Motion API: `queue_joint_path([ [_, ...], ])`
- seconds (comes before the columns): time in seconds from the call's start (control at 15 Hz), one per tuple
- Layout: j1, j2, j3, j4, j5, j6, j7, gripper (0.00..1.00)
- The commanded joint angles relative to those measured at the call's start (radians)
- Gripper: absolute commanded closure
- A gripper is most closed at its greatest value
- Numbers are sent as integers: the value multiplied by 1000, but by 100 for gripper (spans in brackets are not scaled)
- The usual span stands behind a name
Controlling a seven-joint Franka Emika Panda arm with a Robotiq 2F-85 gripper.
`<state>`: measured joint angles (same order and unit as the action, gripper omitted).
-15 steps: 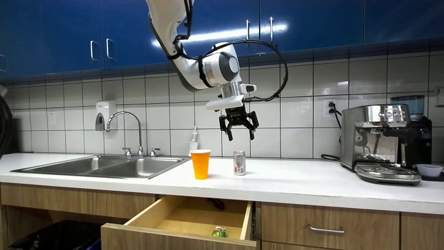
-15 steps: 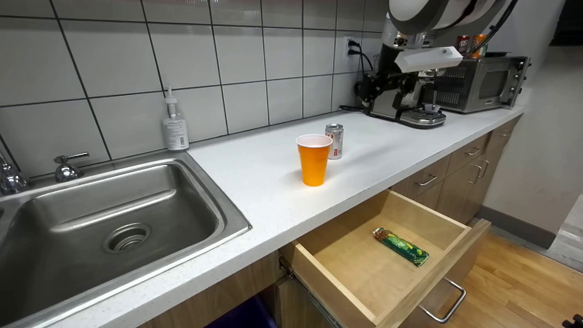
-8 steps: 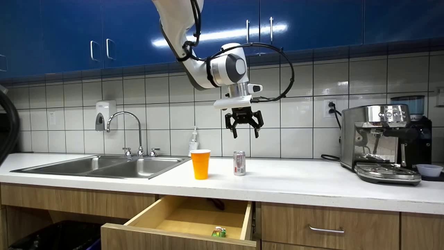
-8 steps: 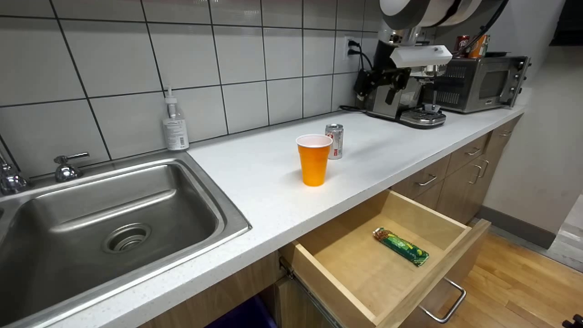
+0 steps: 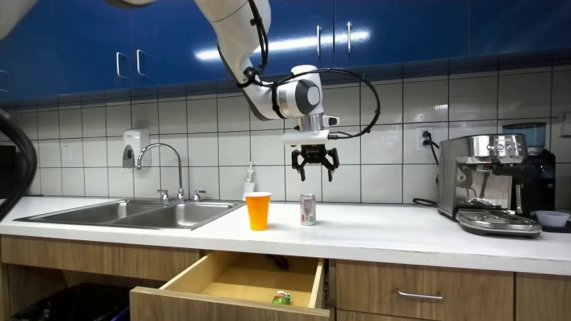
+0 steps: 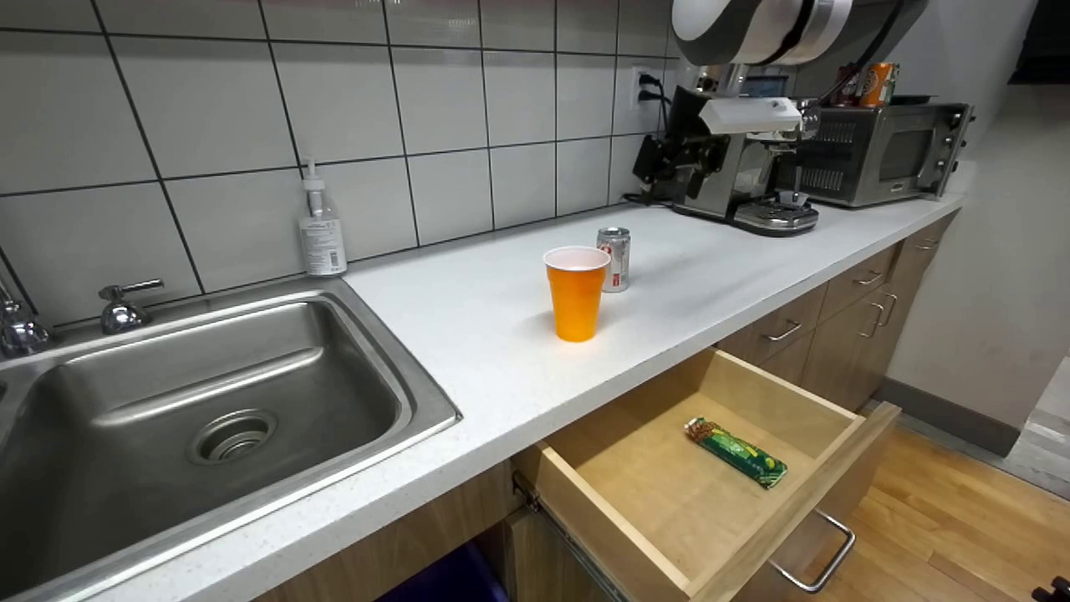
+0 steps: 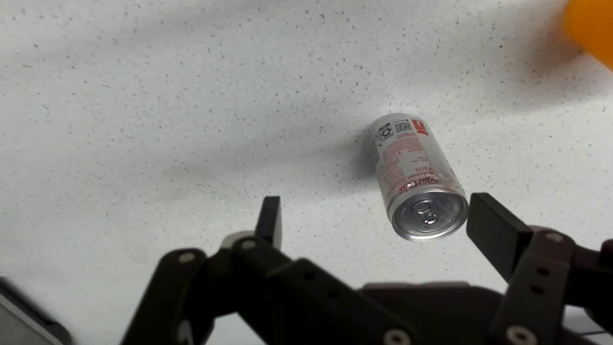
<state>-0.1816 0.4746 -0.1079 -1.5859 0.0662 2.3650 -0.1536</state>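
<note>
A small silver soda can [image 5: 308,209] with red print stands upright on the white counter. It shows in both exterior views [image 6: 616,259] and in the wrist view [image 7: 419,172]. An orange cup [image 5: 258,211] stands upright beside it, partly in front of it in an exterior view [image 6: 577,297]; only its edge shows in the wrist view [image 7: 594,31]. My black gripper [image 5: 316,178] is open and empty, above the counter and higher than the can. In the wrist view the can's top appears between the fingertips [image 7: 376,225], nearer the right finger.
A drawer [image 6: 623,518] stands open below the counter [image 5: 379,227], with a green-wrapped bar [image 6: 736,453] inside. A sink [image 6: 393,359] and a pump bottle [image 6: 323,234] are on one side. A coffee machine [image 5: 486,178] and a toaster oven [image 6: 886,155] are on the other.
The arm has moved rightward in the view facing the cupboards, rising slightly and then lowering a little. The gripper stays open. The can, cup and drawer have not moved.
</note>
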Motion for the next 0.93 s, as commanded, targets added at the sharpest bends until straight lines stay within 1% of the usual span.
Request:
queue_joint_path([
  [0.0,-30,95,28,140,9,-77,-40,0],
  [0.07,-29,104,25,150,3,-87,-30,0],
  [0.13,-15,59,16,68,-7,-31,-3,0],
  [0.33,-17,89,17,102,-8,-42,-3,0],
  [0.53,-18,91,17,110,-8,-49,-3,0],
  [0.67,-5,88,6,101,-28,-42,17,0],
  [0.87,-4,98,16,118,-23,-42,6,0],
])
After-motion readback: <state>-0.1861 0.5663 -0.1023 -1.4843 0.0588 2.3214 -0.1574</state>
